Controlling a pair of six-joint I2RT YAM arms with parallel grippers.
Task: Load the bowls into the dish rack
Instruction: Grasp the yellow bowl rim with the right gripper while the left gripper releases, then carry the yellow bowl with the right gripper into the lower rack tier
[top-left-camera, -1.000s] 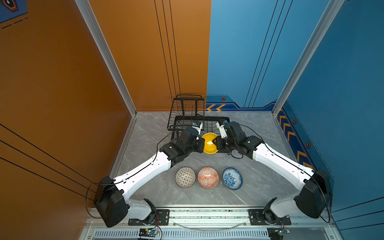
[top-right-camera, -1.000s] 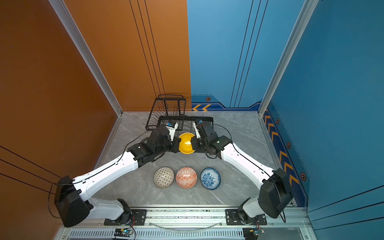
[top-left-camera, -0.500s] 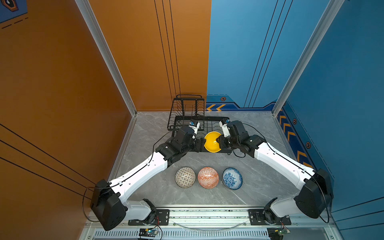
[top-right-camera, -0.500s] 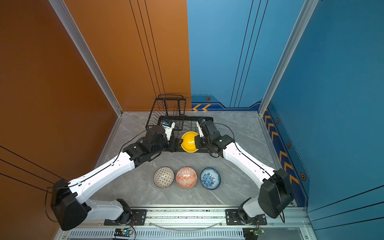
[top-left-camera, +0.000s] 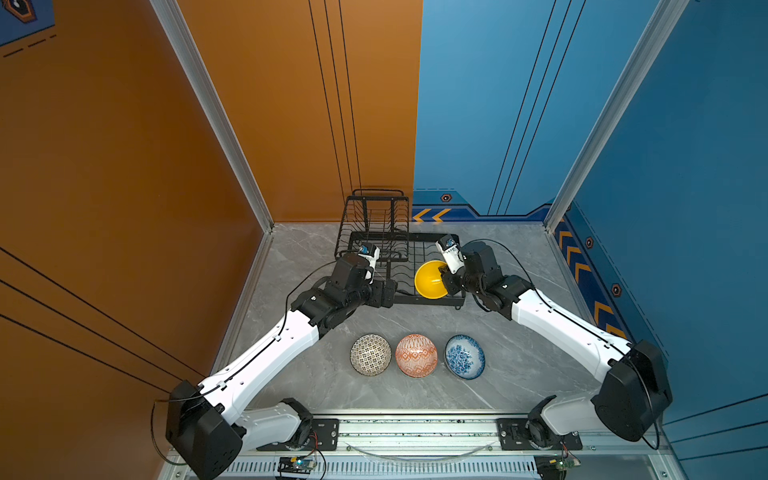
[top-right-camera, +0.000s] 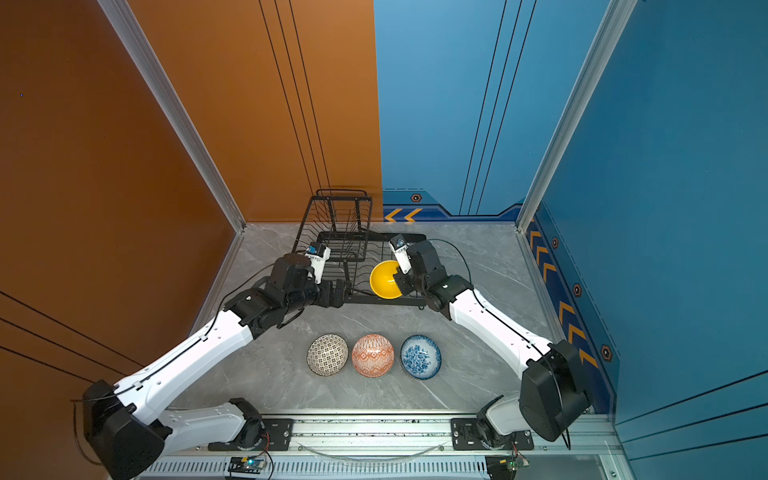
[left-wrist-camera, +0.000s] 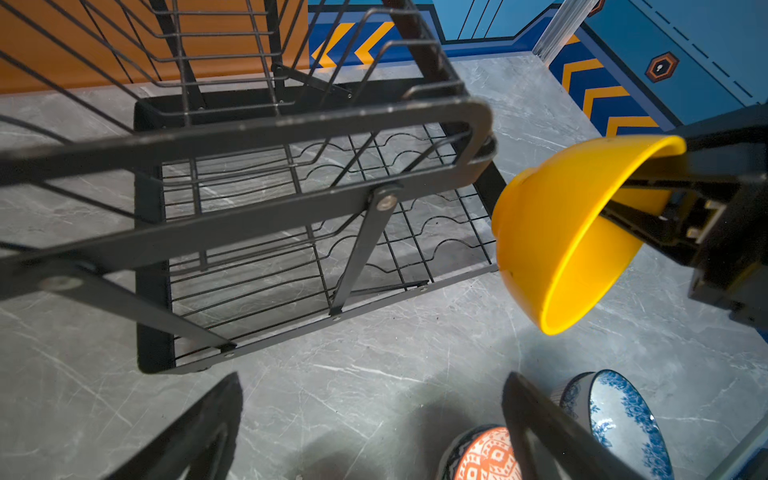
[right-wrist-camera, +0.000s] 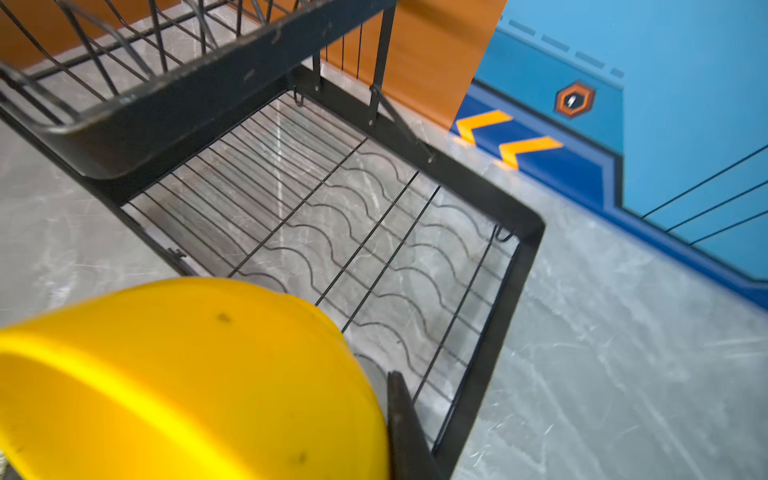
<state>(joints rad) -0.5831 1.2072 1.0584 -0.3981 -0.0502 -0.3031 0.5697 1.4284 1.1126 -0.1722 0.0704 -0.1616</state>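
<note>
Your right jaws pinch the yellow bowl (top-left-camera: 430, 279) by its rim; only the left wrist view shows one finger (left-wrist-camera: 640, 228) inside, one outside. Bowl's tipped: mouth up and back toward the right wrist, base toward the dish rack (top-left-camera: 376, 232), low tray just ahead of the jaws. Right wrist view crops the bowl. Your left jaws wide, empty; orange bowl (left-wrist-camera: 482, 457), blue bowl (left-wrist-camera: 619, 415) beside one finger (left-wrist-camera: 540, 424), half hidden.

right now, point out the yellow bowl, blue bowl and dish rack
yellow bowl (top-left-camera: 428, 283): in a top view, inner wall
blue bowl (top-left-camera: 464, 356): in a top view, centre
dish rack (left-wrist-camera: 266, 131): left wrist view, upper rail
</note>
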